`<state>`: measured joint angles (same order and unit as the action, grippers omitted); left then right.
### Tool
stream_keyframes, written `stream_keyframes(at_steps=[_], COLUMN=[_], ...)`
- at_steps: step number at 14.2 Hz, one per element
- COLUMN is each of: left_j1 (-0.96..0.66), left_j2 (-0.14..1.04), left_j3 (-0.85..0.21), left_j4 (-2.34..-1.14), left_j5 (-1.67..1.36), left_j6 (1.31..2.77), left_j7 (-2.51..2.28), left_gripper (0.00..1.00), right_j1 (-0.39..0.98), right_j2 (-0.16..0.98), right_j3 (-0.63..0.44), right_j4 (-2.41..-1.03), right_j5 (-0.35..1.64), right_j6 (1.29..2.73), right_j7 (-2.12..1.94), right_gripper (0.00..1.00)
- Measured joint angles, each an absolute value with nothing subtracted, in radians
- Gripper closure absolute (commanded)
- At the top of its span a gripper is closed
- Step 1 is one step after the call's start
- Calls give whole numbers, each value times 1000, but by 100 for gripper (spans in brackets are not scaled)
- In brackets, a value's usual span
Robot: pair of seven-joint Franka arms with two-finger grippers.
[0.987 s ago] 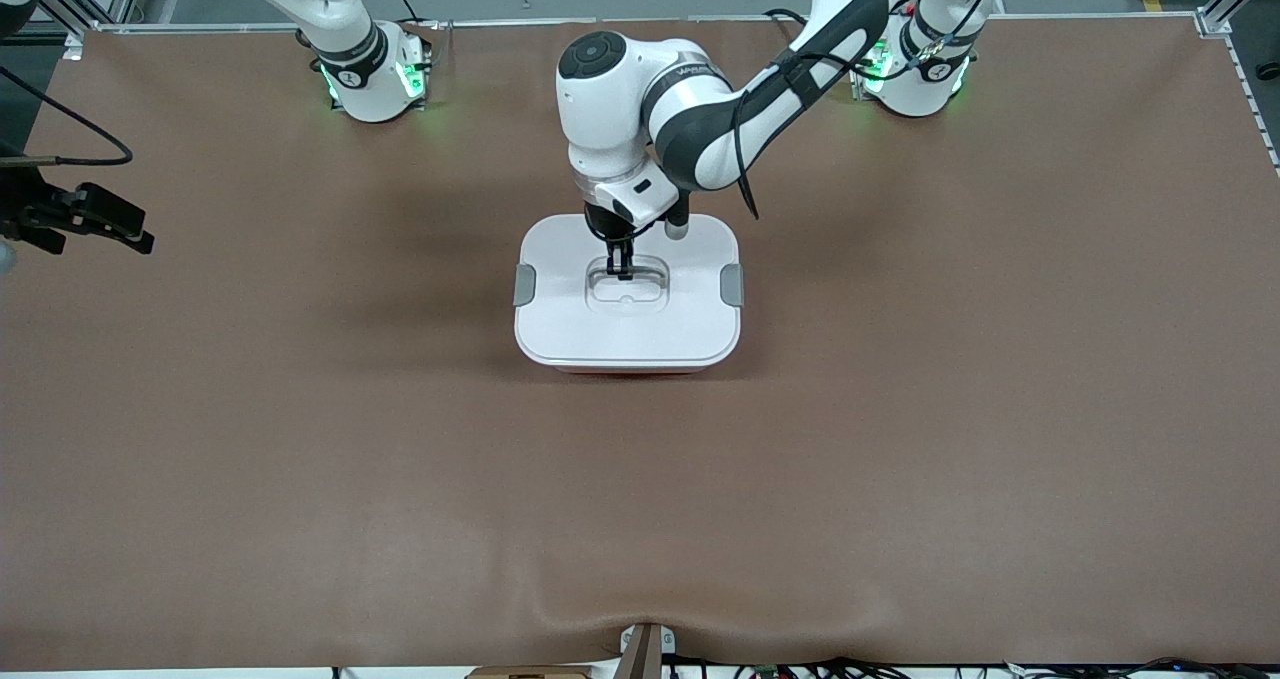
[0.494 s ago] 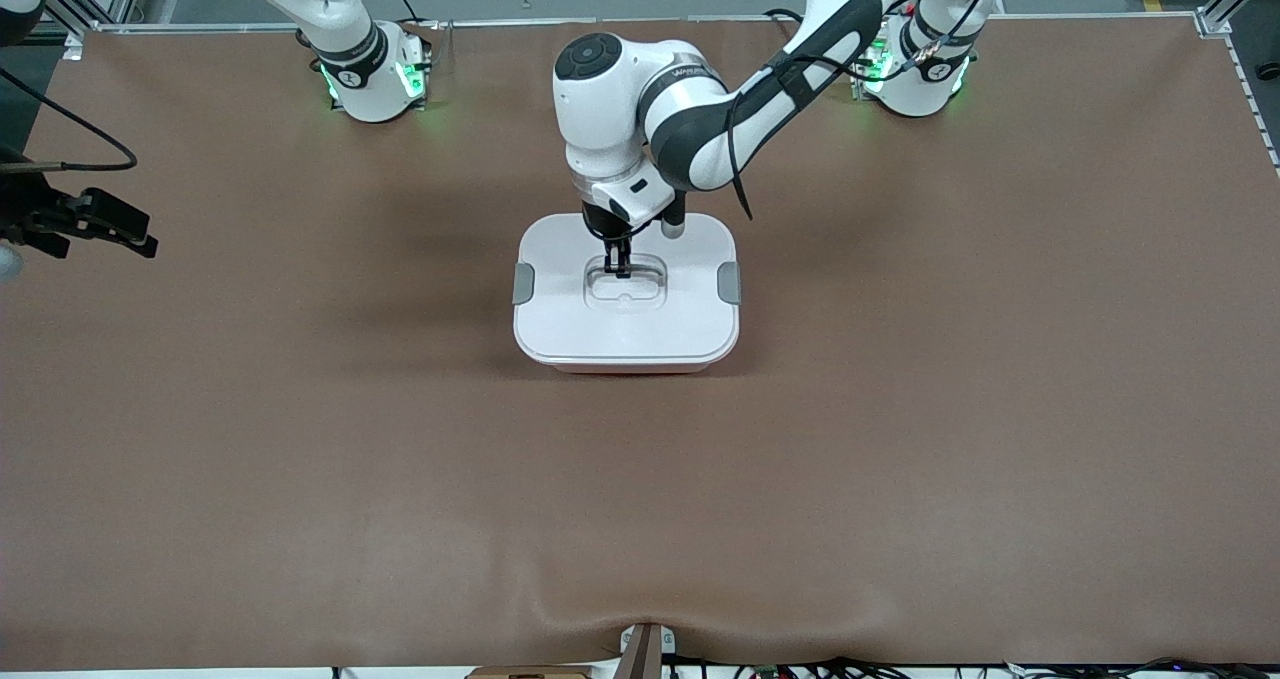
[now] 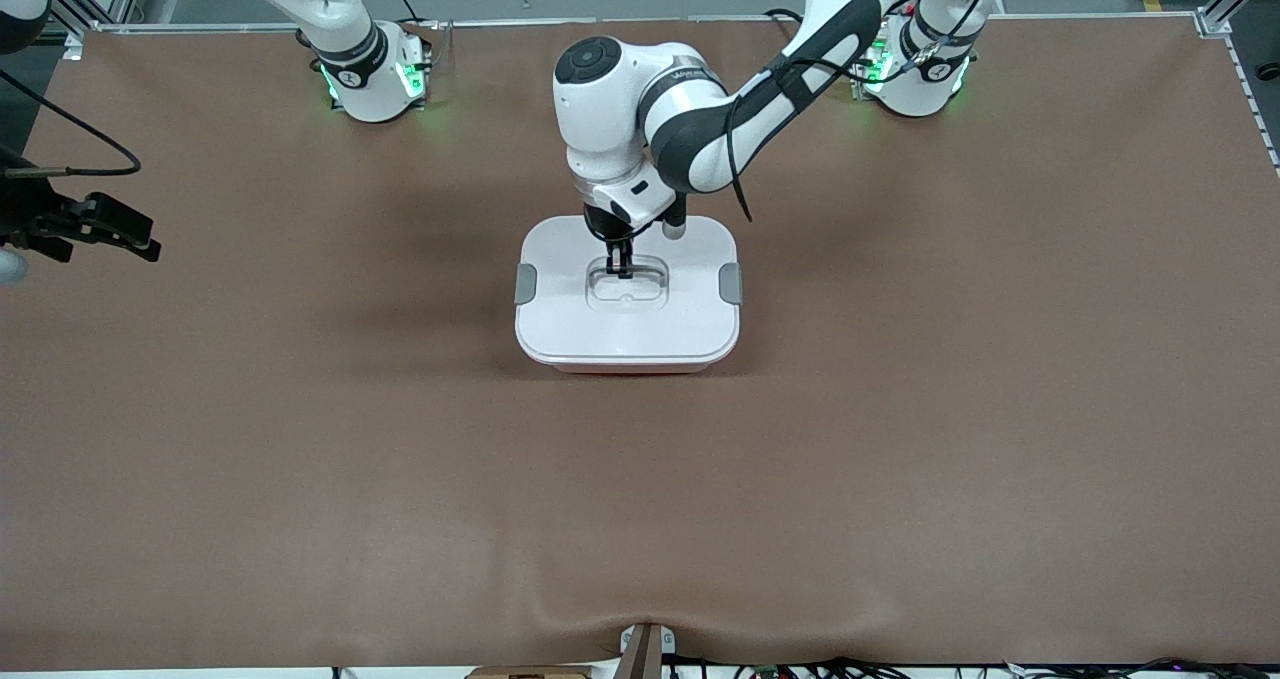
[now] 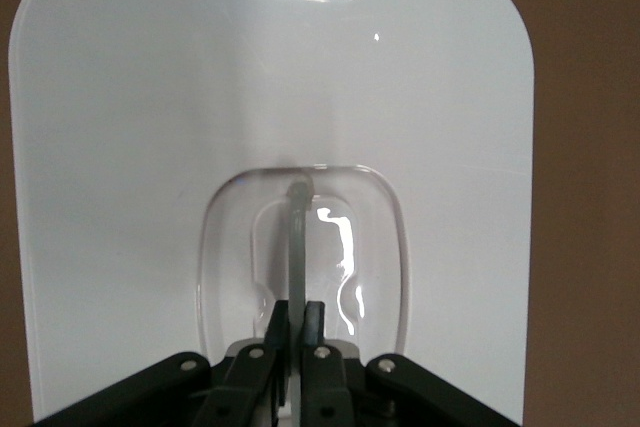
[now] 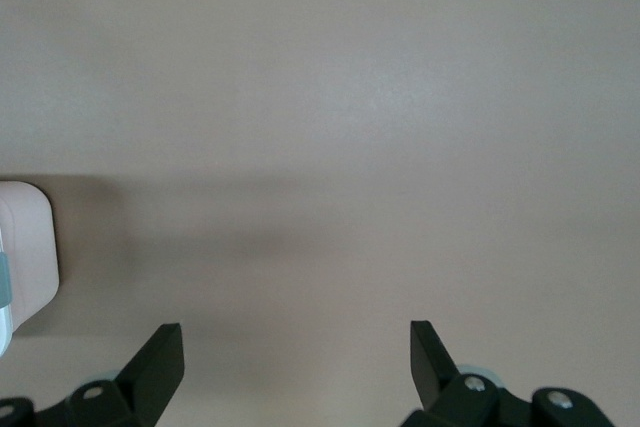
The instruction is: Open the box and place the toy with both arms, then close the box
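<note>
The box (image 3: 627, 334) stands in the middle of the table with its white lid on and a grey clip at each end (image 3: 525, 284). Only a thin strip of the pink tub shows under the lid. My left gripper (image 3: 622, 267) is down in the lid's recess and shut on the clear handle (image 4: 298, 237); the left wrist view shows its fingers (image 4: 300, 322) pinching the handle bar. My right gripper (image 3: 148, 241) is open and empty, held above bare table at the right arm's end; the right wrist view (image 5: 297, 347) shows a corner of the box (image 5: 25, 247). The toy is out of view.
The brown table mat (image 3: 900, 439) stretches wide around the box. Both arm bases (image 3: 375, 74) stand along the table's edge farthest from the front camera. A small fixture (image 3: 645, 649) sits at the edge nearest that camera.
My left gripper stays shut on the handle, with only a slight sway of its arm. My right gripper has drifted very slightly toward the table's middle.
</note>
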<state>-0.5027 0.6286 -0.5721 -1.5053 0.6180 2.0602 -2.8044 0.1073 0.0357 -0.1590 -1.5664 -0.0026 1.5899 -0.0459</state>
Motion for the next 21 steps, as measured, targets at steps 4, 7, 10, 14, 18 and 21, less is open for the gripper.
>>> stream_keyframes(at_steps=[4, 7, 10, 14, 18, 21], left_j1=[-503, -503, -502, -500, -501, -499], left_j2=[629, 629, 630, 628, 598, 552], left_j3=[-572, -572, -569, -569, -575, -577], left_j4=[-1508, -1510, -1516, -1510, -1504, -1504], left_j5=[621, 622, 623, 623, 618, 560], left_j6=[2061, 2062, 2055, 2056, 2035, 1996], left_j7=[-2804, -2804, -2803, -2791, -2780, -2745], left_gripper=[100, 84, 0, 0, 0, 0], right_j1=[107, 106, 104, 94, 95, 97], right_j2=[36, 36, 33, 29, 29, 29], right_j3=[-163, -165, -168, -171, -169, -164], right_j4=[-1563, -1556, -1537, -1509, -1509, -1509], right_j5=[-2, -3, -3, -3, -3, -3], right_j6=[1589, 1588, 1588, 1583, 1580, 1576], right_j7=[-46, -46, -46, -46, -46, -46], right_gripper=[0, 0, 0, 0, 0, 0])
